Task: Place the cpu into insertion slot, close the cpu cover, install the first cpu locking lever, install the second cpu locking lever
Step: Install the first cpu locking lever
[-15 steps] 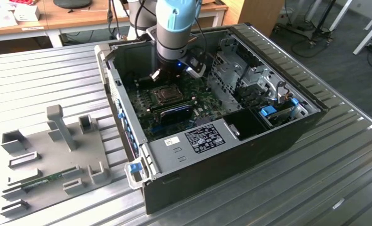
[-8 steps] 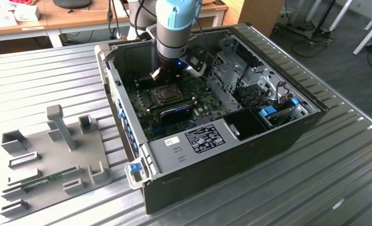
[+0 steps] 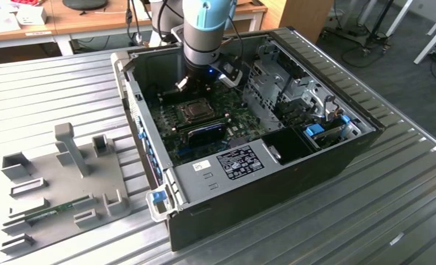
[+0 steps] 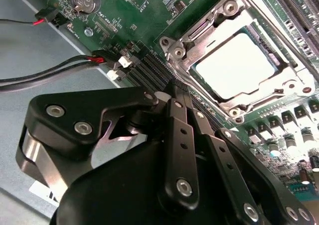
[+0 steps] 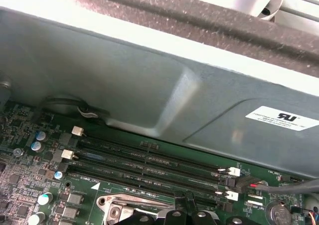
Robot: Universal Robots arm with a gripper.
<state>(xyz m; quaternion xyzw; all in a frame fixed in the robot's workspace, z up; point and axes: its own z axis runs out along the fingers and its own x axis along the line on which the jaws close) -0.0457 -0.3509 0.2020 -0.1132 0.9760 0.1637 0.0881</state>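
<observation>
The cpu [image 4: 239,65], pale grey on top, lies flat in the insertion slot [image 3: 196,112] on the green board inside the open computer case. The silvery cpu cover [image 4: 199,36] lies down around it, framing the chip in its window. My gripper [image 4: 177,88] is shut, with nothing visible between its black fingers. Its tips rest at the socket's edge on the side of the long memory slots. In the exterior view the gripper [image 3: 194,95] hangs low over the board just behind the socket. The first wrist view shows the gripper [image 5: 184,202] against the socket rim [image 5: 119,205].
Long black memory slots [image 5: 149,165] run between the socket and the grey case wall [image 5: 149,95]. Black and red cables [image 4: 50,70] cross the case floor nearby. A metal drive cage [image 3: 292,94] fills the case's right side. A grey fixture plate [image 3: 63,176] lies on the table at left.
</observation>
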